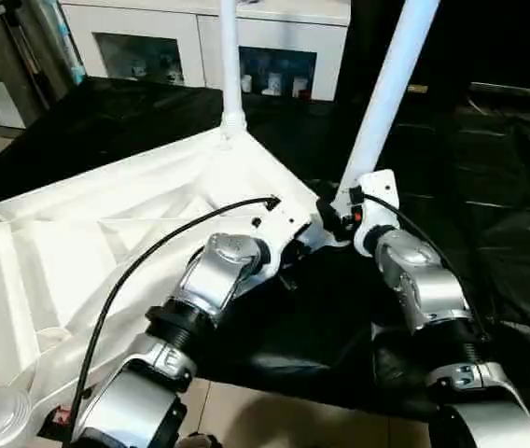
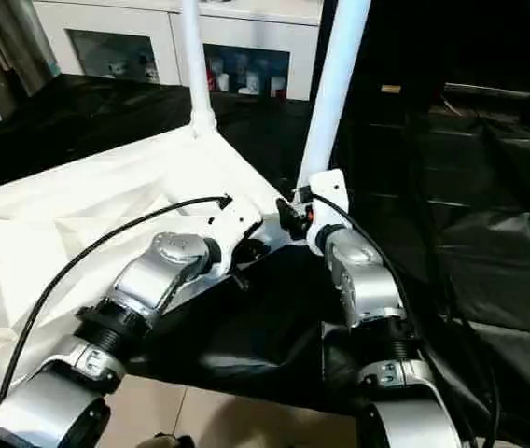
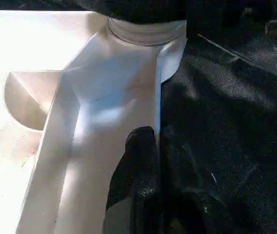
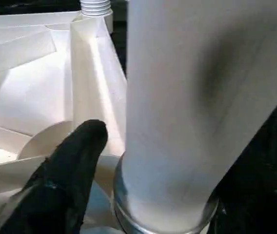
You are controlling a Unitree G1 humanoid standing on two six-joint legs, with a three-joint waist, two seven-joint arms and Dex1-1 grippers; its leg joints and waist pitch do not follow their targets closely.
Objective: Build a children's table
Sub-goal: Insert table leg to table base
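Your left gripper point(image 3: 153, 146) pinching the table top's rim point(image 3: 157, 97), forearm angled inward, your right gripper point(image 1: 338, 217) spread beside the tilted leg point(image 1: 386, 93).

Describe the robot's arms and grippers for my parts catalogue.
Both forearms are rounded silver metal with ribbed black collars. A thin black cable loops along the left arm, another along the right arm. Each wrist ends in a white block. The fingers are black.
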